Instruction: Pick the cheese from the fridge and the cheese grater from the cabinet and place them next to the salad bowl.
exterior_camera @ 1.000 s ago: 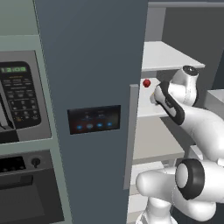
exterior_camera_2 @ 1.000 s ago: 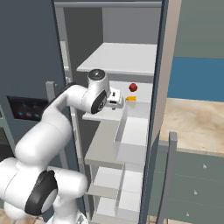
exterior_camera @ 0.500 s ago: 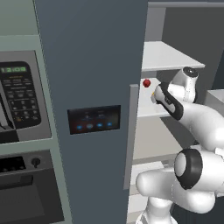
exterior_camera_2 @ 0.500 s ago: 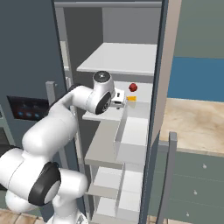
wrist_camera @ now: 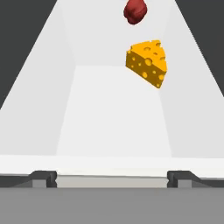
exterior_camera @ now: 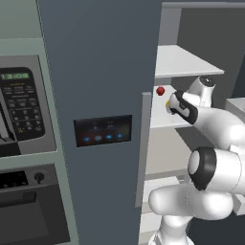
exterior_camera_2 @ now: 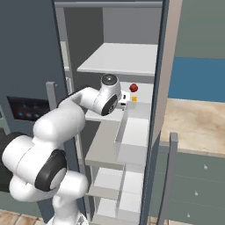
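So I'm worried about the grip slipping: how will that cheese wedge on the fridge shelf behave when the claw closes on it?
The cheese looks like a solid, stiff wedge, so it probably won't squash. Its slanted faces could slide out of a pinch. It seems small and likely light, so a nudge from the open claw may push it toward the red item behind.

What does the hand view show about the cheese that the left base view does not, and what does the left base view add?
Hand view alone: the cheese as a full yellow-orange wedge with holes, ahead of the open gripper and untouched, with the fingertips wide apart. Left base view alone: the fridge door with its dark panel, and the microwave beside it. Both share the white shelf and the small red item behind the cheese.
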